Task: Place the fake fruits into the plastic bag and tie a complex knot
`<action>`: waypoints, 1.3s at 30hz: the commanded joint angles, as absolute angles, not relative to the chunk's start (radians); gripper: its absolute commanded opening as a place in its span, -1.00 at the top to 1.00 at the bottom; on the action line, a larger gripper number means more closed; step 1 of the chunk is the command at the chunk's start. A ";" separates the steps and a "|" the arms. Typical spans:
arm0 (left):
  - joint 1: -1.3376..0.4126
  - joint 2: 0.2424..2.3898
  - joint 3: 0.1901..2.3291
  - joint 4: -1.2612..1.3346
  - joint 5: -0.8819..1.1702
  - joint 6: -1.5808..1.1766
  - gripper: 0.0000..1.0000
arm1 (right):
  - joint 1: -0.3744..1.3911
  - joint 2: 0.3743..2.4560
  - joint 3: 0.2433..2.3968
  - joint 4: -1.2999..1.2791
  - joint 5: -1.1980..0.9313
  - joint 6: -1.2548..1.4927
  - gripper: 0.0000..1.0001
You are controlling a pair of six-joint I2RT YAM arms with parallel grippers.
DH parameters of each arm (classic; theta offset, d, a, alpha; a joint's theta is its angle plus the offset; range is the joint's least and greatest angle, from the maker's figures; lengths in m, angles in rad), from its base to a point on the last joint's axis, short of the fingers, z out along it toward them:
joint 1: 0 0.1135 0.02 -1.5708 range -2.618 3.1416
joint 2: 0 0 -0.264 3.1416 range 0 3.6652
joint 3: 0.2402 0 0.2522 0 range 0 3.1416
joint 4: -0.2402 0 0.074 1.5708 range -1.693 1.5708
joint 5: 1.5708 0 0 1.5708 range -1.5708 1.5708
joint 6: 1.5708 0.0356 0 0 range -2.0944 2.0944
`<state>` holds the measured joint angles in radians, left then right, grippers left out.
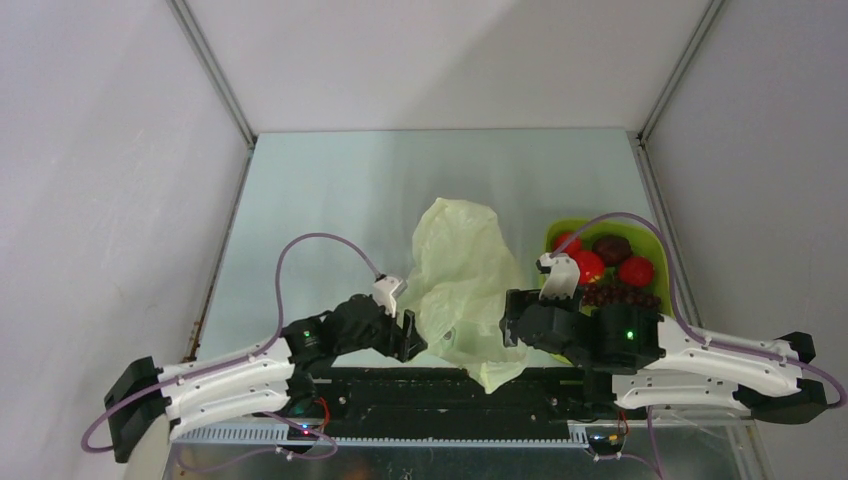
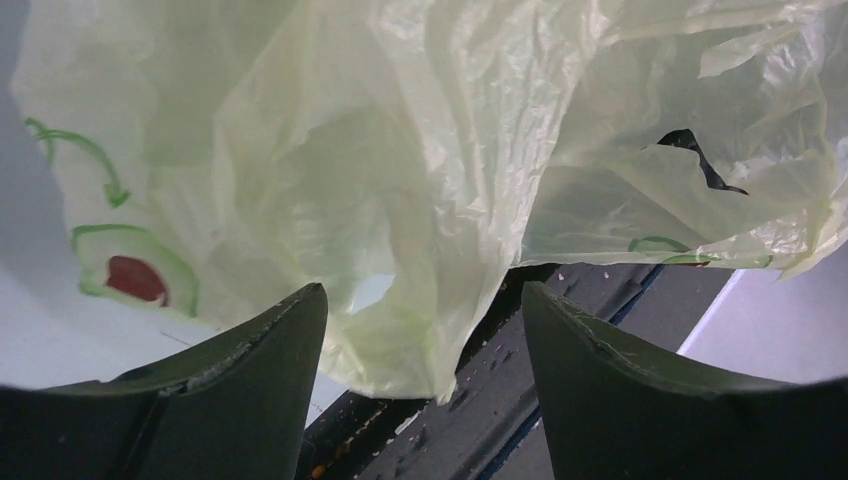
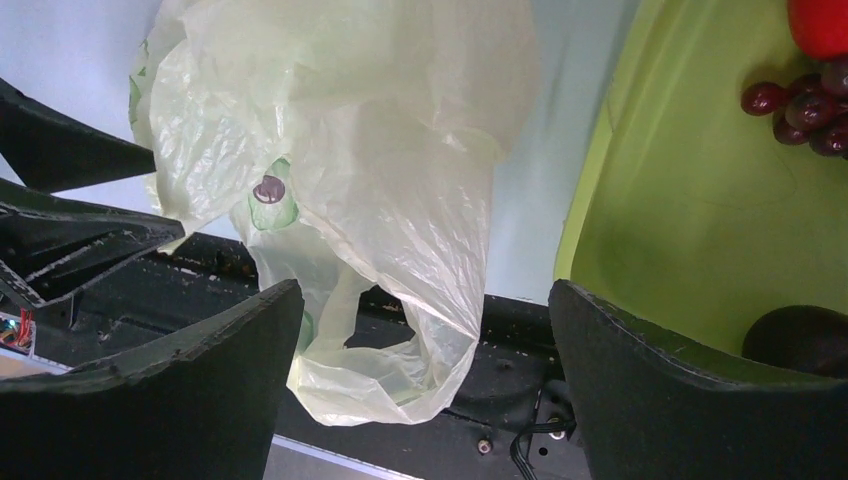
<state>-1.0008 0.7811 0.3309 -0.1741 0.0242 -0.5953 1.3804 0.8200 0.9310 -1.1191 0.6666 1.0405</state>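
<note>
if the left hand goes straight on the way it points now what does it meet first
Most likely the thin, crinkly pale cream plastic bag, its film right ahead of the open left hand; depth is unclear.

I read this as a robotics lab cell. Plain white panels [image 1: 100, 150] box in the pale table [image 1: 330, 200] on the left, back and right, and bare metal struts [image 1: 215, 75] run up both upper corners of the frame. The left arm [image 1: 220, 380] and right arm [image 1: 700, 360] sit on a black rail [image 1: 440, 385] along the bottom edge. Purple cables [image 1: 318, 236] loop loose. Exposed wiring and a slotted metal strip [image 1: 240, 433] show at lower left.
</note>
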 commanded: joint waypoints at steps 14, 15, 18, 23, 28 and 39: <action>-1.170 0.841 0.307 -0.018 -0.163 -0.549 -0.27 | 1.387 0.733 0.866 -1.091 0.710 1.103 -0.95; -1.170 0.850 0.298 -0.012 -0.139 -0.545 -0.26 | 1.387 0.735 0.865 -1.086 0.707 1.101 -0.96; -1.172 0.866 0.289 0.043 -0.111 -0.535 -0.25 | 1.388 0.742 0.862 -1.082 0.697 1.101 -0.98; -1.176 0.894 0.284 0.033 -0.113 -0.525 -0.27 | 1.389 0.748 0.854 -1.074 0.685 1.100 -0.98; -1.177 0.925 0.253 0.067 -0.080 -0.547 0.02 | 1.388 0.749 0.832 -1.040 0.676 1.085 -0.98; -1.176 0.782 0.525 -0.166 -0.056 -0.605 1.00 | 1.387 0.824 0.801 -0.976 0.636 1.016 -0.80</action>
